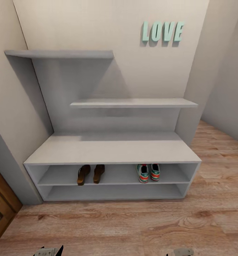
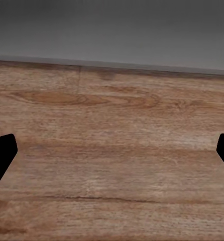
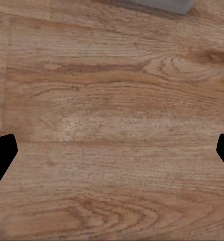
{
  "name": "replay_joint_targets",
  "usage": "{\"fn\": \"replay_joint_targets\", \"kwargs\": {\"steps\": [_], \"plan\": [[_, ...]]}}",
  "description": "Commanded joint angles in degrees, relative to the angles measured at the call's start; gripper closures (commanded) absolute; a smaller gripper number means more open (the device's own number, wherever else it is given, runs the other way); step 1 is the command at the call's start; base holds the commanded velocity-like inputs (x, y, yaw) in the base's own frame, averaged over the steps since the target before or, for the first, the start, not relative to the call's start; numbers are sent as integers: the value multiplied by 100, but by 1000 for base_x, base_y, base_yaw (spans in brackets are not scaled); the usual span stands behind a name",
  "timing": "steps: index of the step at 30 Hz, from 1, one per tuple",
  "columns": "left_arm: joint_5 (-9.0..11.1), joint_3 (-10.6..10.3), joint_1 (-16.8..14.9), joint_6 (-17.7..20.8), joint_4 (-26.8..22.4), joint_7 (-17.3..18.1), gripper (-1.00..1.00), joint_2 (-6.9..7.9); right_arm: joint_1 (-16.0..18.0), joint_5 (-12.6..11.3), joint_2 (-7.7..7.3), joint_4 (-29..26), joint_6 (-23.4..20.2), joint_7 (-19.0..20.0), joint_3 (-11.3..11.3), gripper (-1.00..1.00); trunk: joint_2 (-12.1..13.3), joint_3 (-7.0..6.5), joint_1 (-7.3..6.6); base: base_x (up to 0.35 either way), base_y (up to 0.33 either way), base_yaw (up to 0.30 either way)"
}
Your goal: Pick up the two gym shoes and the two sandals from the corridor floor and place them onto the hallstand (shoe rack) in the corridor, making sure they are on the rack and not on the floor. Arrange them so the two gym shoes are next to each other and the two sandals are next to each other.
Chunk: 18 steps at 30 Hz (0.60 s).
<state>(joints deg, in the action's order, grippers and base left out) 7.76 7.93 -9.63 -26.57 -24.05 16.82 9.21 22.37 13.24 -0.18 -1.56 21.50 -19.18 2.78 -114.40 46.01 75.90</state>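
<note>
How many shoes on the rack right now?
4, all on the hallstand's upper open shelf: two sandals side by side at left, two gym shoes side by side at right. None visible elsewhere.

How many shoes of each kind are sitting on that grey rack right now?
Brown sandals: 2, side by side on the upper open shelf of the rack, toward its left.
White sneakers: 2, side by side on the same shelf, toward its right.
Total: 4 shoes, all on the rack.

Both sandals (image 1: 90, 174) and gym shoes (image 1: 148, 172) have their far ends hidden under the hallstand (image 1: 111, 149) top; each hand, left hand (image 1: 47, 251) and right hand (image 1: 181, 252), is cut off, seemingly, at the frame's bottom edge.
</note>
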Motion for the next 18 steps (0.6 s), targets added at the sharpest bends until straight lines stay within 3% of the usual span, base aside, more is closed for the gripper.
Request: {"fn": "replay_joint_targets", "kwargs": {"steps": [1, 18], "plan": [[59, 15, -3, 2, 6, 59, -100, 0, 4, 56, 0, 7, 12, -24, 31, -100, 39, -13, -24, 0, 0, 0], [55, 15, -3, 2, 6, 59, -100, -6, 4, 56, 0, 7, 12, -24, 30, -100, 79, -31, -45, 0, 0, 0]]}}
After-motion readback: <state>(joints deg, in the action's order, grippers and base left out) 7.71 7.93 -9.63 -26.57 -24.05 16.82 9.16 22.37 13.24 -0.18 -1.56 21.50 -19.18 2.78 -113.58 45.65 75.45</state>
